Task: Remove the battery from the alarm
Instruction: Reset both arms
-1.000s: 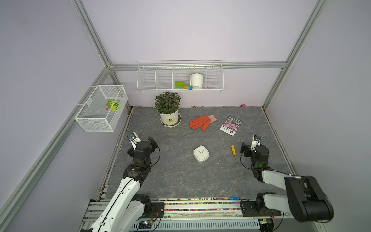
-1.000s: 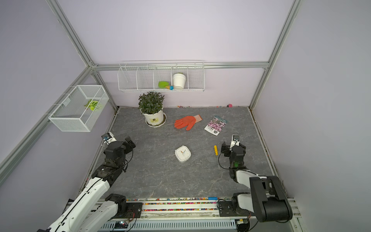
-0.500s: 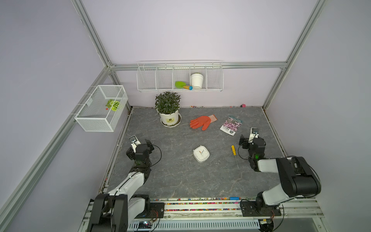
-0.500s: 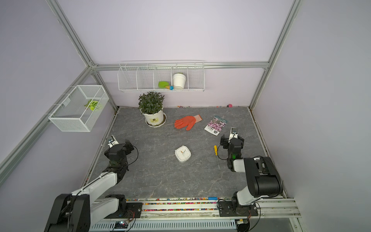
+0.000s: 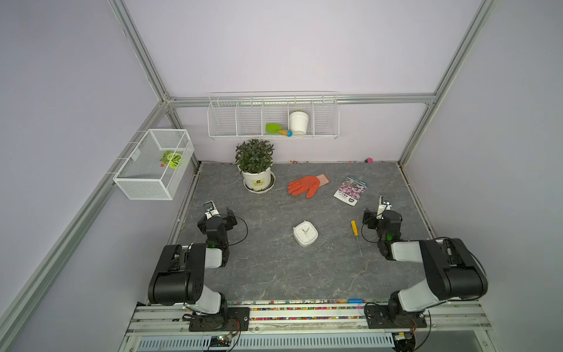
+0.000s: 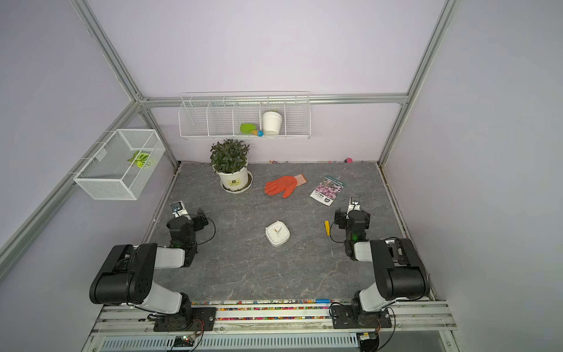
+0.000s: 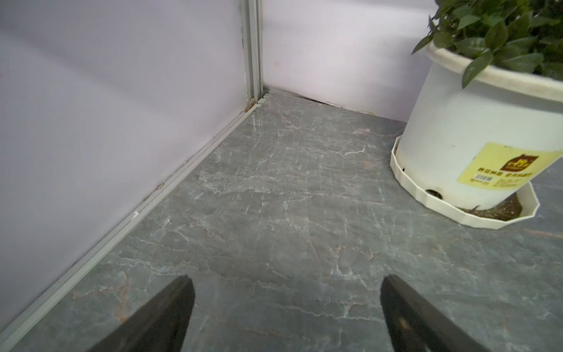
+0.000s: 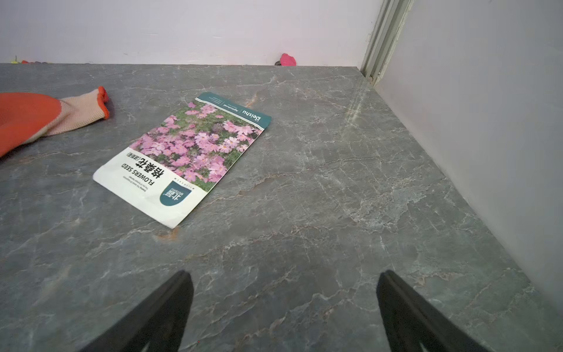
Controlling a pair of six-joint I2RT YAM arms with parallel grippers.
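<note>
Tucked right in since a second ago: the black-and-white jointed left arm (image 5: 182, 268) and right arm (image 5: 441, 265), elbows now hunched up over the near rail instead of stretched out along the sides. No shift among the things on the grey marbled tabletop (image 5: 274, 274).

Sitting mid-tabletop, dial up, touched by nothing: the small white rounded-square plastic alarm (image 5: 305, 233). Squarish, so no long axis worth lining up on.

Parked low on either side and well apart from it, aimed at the back wall rather than inward: the left tool (image 7: 286, 285) and the right tool (image 8: 285, 279). Spread wide in both wrist views, gripping nothing, only bare stone between the tips.

Looks a shade closer to the right tool, yet with a yellow-handled, thin-shafted screwdriver (image 5: 354, 228) lying between, shaft running toward the near edge.

No sight of the battery; probably housed in the hidden underside, so likely a flip first.
</note>
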